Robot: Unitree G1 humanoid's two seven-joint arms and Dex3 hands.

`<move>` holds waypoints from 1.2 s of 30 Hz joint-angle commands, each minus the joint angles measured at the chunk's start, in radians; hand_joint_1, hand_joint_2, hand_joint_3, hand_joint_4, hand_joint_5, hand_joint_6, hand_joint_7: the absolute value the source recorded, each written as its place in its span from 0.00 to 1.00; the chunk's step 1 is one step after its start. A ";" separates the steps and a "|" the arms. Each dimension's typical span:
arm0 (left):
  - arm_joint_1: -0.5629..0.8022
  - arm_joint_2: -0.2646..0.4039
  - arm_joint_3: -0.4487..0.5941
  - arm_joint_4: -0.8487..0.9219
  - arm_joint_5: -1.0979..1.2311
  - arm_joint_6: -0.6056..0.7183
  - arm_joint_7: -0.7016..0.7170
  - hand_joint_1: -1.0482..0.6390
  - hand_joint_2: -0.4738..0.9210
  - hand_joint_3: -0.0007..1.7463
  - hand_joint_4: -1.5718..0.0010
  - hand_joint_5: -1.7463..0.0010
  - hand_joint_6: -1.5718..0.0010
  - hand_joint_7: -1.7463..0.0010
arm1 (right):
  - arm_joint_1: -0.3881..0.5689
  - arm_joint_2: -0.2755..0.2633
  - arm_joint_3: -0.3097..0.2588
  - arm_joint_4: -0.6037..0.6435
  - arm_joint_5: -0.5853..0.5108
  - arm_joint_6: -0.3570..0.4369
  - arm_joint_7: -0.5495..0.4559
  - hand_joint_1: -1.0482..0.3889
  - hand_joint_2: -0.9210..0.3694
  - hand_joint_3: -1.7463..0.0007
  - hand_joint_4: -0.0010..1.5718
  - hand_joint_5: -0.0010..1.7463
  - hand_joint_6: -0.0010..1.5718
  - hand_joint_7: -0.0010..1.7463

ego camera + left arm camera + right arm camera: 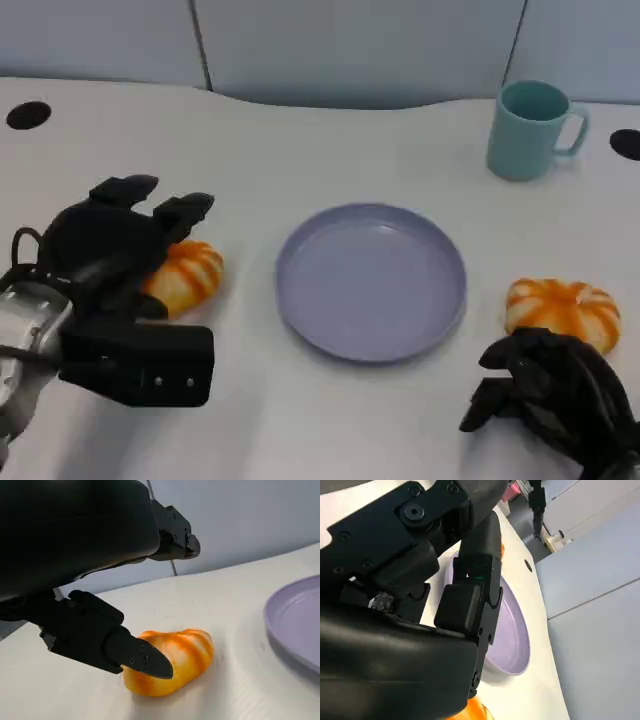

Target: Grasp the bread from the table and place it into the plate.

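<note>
An orange-striped bread roll [188, 275] lies on the white table left of the lilac plate [370, 280]. My left hand [110, 250] hovers over it with fingers spread. In the left wrist view the thumb overlaps the near side of the roll [175, 657], while the other fingers [172, 530] stay above it, apart from it. A second striped roll [562, 310] lies right of the plate. My right hand [555, 395] hovers just in front of it, its fingers curled in and holding nothing. The right wrist view shows the plate [515, 635] beyond that hand [445, 580].
A teal mug [530, 130] stands at the back right, behind the plate. Two dark round holes [28, 114] mark the table's far corners. A grey wall panel runs along the table's far edge. Bare tabletop lies in front of the plate.
</note>
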 commanded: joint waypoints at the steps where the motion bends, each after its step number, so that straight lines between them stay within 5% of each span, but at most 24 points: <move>1: -0.100 0.001 -0.059 0.120 0.003 0.047 -0.041 0.37 0.92 0.01 0.99 0.96 0.92 0.99 | 0.007 -0.010 -0.001 -0.026 0.001 0.010 -0.018 0.04 0.19 1.00 0.91 0.38 0.93 0.24; 12: -0.327 -0.110 -0.213 0.502 0.003 0.140 -0.039 0.29 0.87 0.00 0.99 0.98 0.92 0.99 | 0.017 -0.014 -0.005 -0.034 0.012 0.013 -0.009 0.04 0.19 1.00 0.91 0.38 0.92 0.25; 20: -0.443 -0.200 -0.250 0.749 -0.046 0.151 0.009 0.37 0.85 0.00 0.98 0.98 0.90 0.99 | 0.034 -0.019 -0.007 -0.053 0.017 0.021 -0.005 0.04 0.19 1.00 0.91 0.38 0.92 0.26; 36: -0.528 -0.253 -0.297 0.912 -0.097 0.184 0.027 0.37 0.86 0.00 0.98 0.98 0.89 1.00 | 0.063 -0.020 -0.006 -0.083 0.028 0.029 0.000 0.05 0.19 1.00 0.92 0.37 0.92 0.24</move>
